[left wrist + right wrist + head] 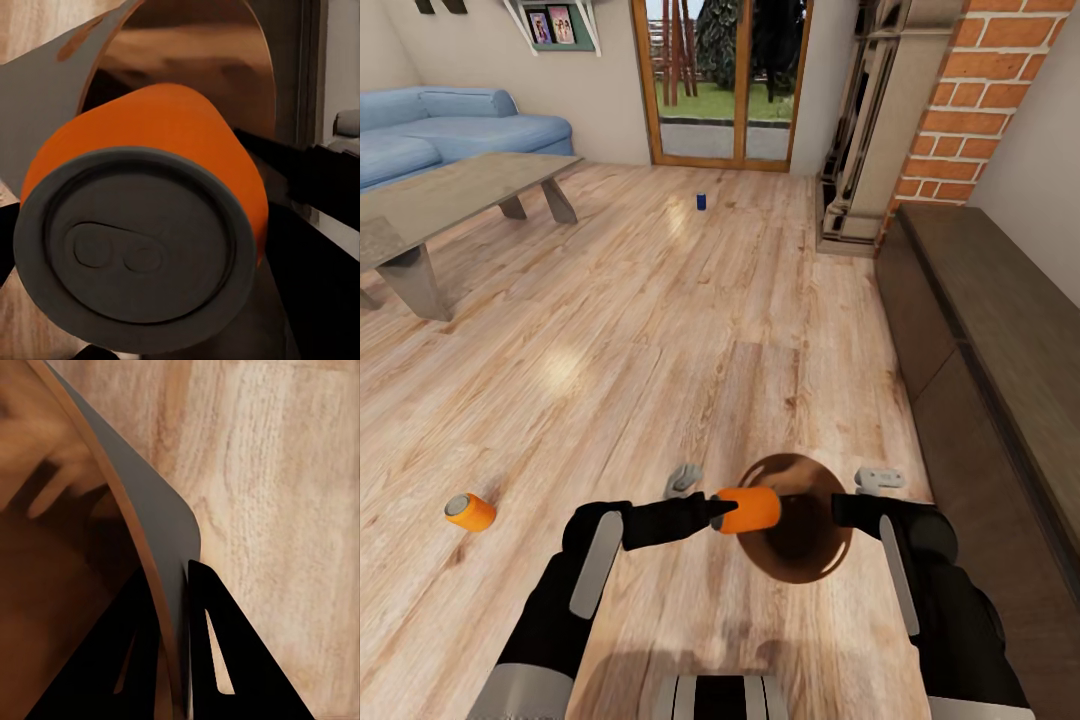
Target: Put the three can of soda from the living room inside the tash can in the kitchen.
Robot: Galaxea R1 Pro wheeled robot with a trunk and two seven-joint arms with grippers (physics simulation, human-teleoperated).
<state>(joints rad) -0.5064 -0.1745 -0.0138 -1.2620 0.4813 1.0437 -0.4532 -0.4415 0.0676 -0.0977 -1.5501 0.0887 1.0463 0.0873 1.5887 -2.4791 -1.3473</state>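
**Can held at the bin's mouth**

Left gripper (712, 512) was clenched on a bright orange, silver-ended soda can (748, 510), held sideways over the mouth of the round copper-brown trash bin (800, 555). Right gripper (174, 656) was pinched on the bin's thin wall. The light, smooth, dentable can was judged best gripped across its sidewall. A second orange can (470, 511) lay at nine o'clock; a dark blue can (701, 201) stood at twelve.

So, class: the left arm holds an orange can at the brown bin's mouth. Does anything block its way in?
Nothing visible does. The orange can lies sideways in the left gripper, over the mouth of the bin, which the right gripper holds by its wall. The copper inside looks empty where it shows.
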